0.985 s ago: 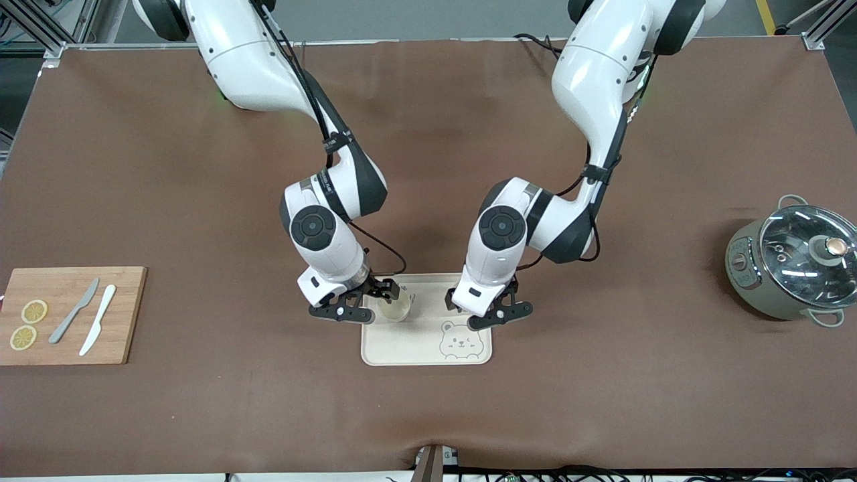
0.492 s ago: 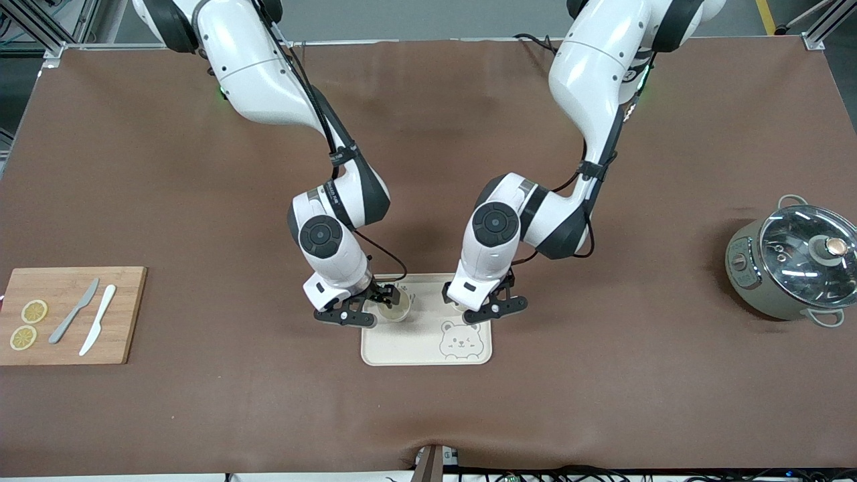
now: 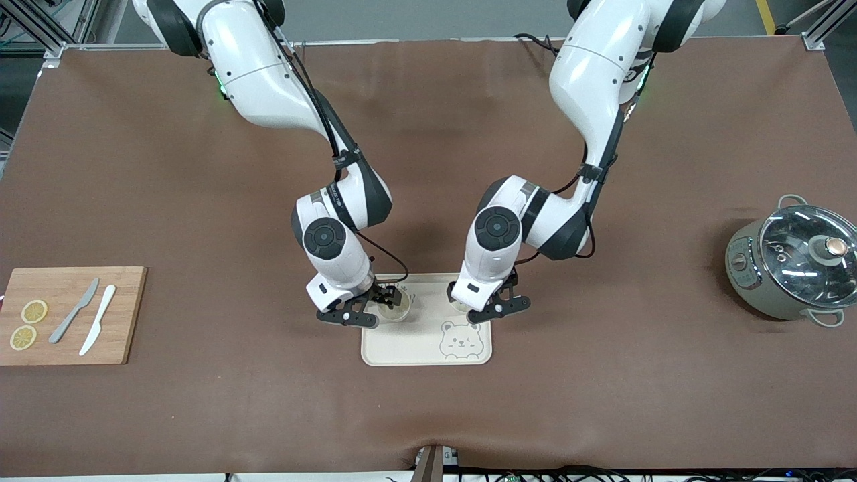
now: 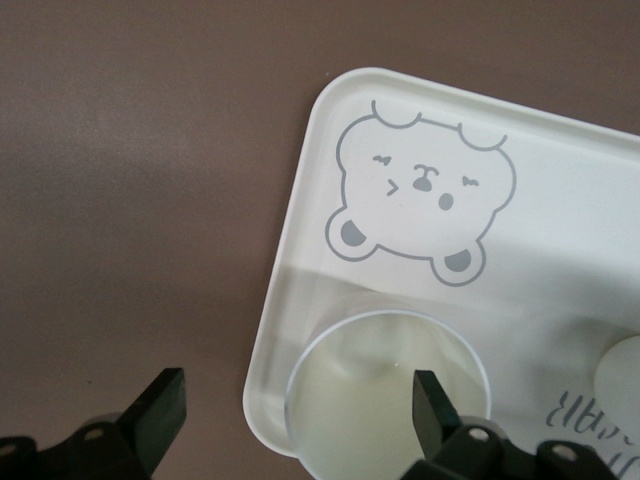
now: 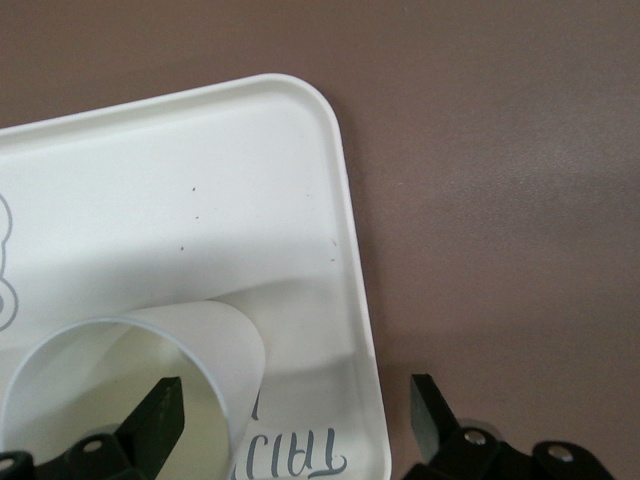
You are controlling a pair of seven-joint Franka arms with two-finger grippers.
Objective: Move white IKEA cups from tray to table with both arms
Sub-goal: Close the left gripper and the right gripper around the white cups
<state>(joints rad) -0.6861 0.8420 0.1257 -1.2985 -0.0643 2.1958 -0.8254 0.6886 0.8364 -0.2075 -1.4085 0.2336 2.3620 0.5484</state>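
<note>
A cream tray (image 3: 408, 345) with a bear drawing lies mid-table, and two white IKEA cups stand upright on its half farther from the front camera. One cup (image 3: 396, 308) (image 5: 120, 390) is toward the right arm's end. My right gripper (image 3: 373, 304) (image 5: 295, 415) hangs open over it, one finger over the cup's mouth and the other past the tray's edge. The other cup (image 3: 457, 306) (image 4: 385, 400) is mostly hidden under my left wrist. My left gripper (image 3: 492, 300) (image 4: 295, 410) is open, straddling that cup's wall in the same way.
A wooden cutting board (image 3: 124, 314) with two lemon slices (image 3: 33, 311) and two knives (image 3: 75, 310) lies at the right arm's end. A grey pot with a glass lid (image 3: 793, 261) stands at the left arm's end.
Both wrists have shifted slightly over the tray, the right gripper a little lower. Both grippers stay open and both cups stay where they were.
</note>
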